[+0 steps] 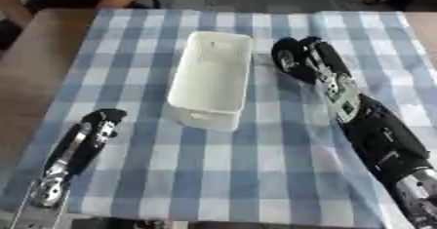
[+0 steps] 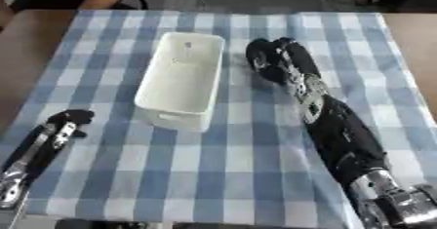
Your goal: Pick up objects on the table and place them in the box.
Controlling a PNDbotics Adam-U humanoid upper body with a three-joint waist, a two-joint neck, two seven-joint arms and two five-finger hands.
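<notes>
**A:** What's furthest left?

**B:** The left hand (image 1: 101,121), low on the left side of the blue-and-white checked cloth (image 1: 256,174). Its arm runs up from the lower left corner. The fingers look bent over at the tip with nothing in them, and the hand sits well apart from the box.

**A:** And the box?

**B:** A white box (image 1: 211,77), long and narrow, stands upright in the middle of the cloth with its open top facing up. One short end points toward the robot and has a handle slot. Its inside shows only white walls and floor, with faint dots on the far wall.

**A:** What is on its right?

**B:** The right hand (image 2: 271,60), just beside the far end of the box, resting low over the cloth. Its black fingers are curled in together. I cannot tell whether they close on anything, since nothing shows between them. The forearm runs back to the lower right corner.

**A:** Any loose objects on the cloth?

**B:** I can make out none.

**A:** Underneath?

**B:** A brown table (image 1: 34,67) shows at the left edge.
</notes>
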